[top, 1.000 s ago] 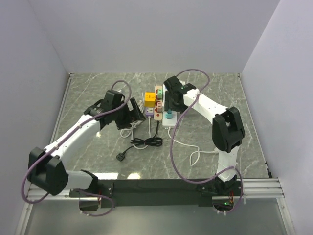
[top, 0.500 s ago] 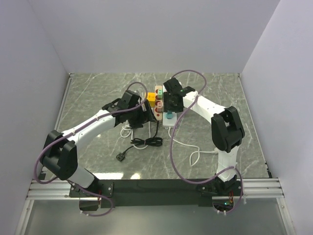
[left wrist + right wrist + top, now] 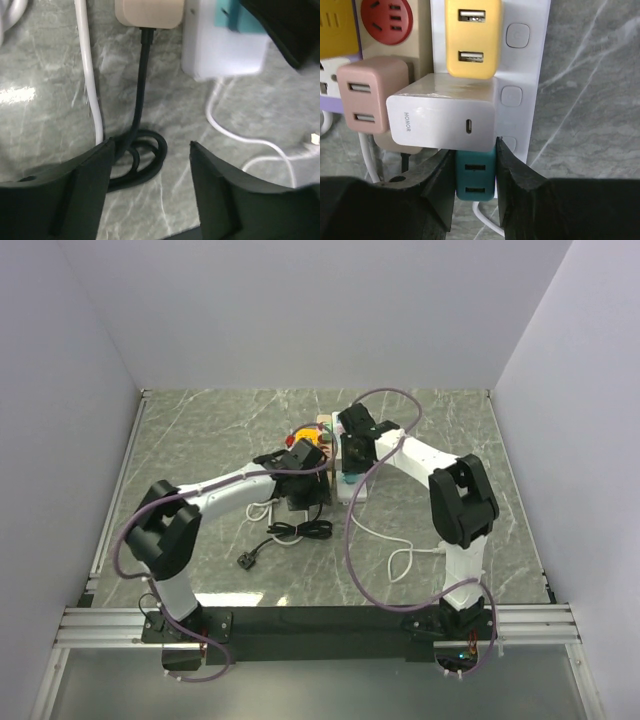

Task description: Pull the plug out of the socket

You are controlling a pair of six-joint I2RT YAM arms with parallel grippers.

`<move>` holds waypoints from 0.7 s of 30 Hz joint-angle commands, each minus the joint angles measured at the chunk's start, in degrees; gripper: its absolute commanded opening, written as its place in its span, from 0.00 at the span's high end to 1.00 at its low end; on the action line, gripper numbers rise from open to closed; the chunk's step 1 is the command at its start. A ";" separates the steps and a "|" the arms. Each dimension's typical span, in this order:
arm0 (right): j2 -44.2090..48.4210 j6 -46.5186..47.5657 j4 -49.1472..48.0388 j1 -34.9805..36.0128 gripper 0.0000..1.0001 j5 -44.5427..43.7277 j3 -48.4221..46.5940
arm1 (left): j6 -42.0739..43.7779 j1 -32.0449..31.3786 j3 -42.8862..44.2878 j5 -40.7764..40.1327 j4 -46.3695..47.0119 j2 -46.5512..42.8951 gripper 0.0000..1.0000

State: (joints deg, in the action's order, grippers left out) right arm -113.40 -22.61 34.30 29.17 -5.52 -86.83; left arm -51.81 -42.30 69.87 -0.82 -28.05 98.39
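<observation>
The teal plug [image 3: 475, 177] sits in the near end of the white power strip [image 3: 520, 60]. The strip lies around the middle of the counter [image 3: 200, 420], a little toward its far edge. The right gripper [image 3: 474, 155] comes in from the near side and pinches the teal plug, one finger against each of its long sides. The plug is seated in the strip, not lifted out.

Just beyond the teal plug on the same strip stands a white charger [image 3: 442, 120], and beyond that a yellow charger [image 3: 472, 37]. A beige power strip [image 3: 422, 50] lies right alongside the white one, on the side toward the counter's left edge. It carries a pink charger [image 3: 367, 102] and a red socket face [image 3: 385, 17] farther along.

The left gripper [image 3: 150, 147] hovers over the counter just on the near side of the two strips. Its fingers are spread wide with nothing held between them. Under it a black cord [image 3: 141, 90] runs from the end of the beige strip toward the near edge and curls into a small loop on the marble. A thicker white cord [image 3: 87, 65] runs beside the black one on its left. A thin white cord [image 3: 225, 125] leaves the end of the white strip and bends toward the right edge.
</observation>
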 commanded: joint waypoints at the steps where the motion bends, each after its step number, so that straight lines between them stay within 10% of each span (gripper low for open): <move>1: 5.99 -0.32 -1.52 -0.34 1.00 1.91 4.20 | -0.57 -1.64 3.34 -5.94 -0.78 3.12 0.34; 9: 9.52 -4.02 -3.45 0.19 1.00 4.90 10.27 | -3.03 -3.57 5.55 -10.87 2.99 9.54 0.95; 21: 9.08 -7.80 -4.15 0.80 1.00 9.30 9.40 | -6.72 -4.19 -0.52 -0.85 21.29 7.51 1.00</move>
State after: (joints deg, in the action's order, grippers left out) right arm -106.24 -28.14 31.97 29.36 -0.23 -76.86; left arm -56.03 -45.91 70.52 -5.37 -13.76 108.16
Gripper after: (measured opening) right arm 0.388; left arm 0.012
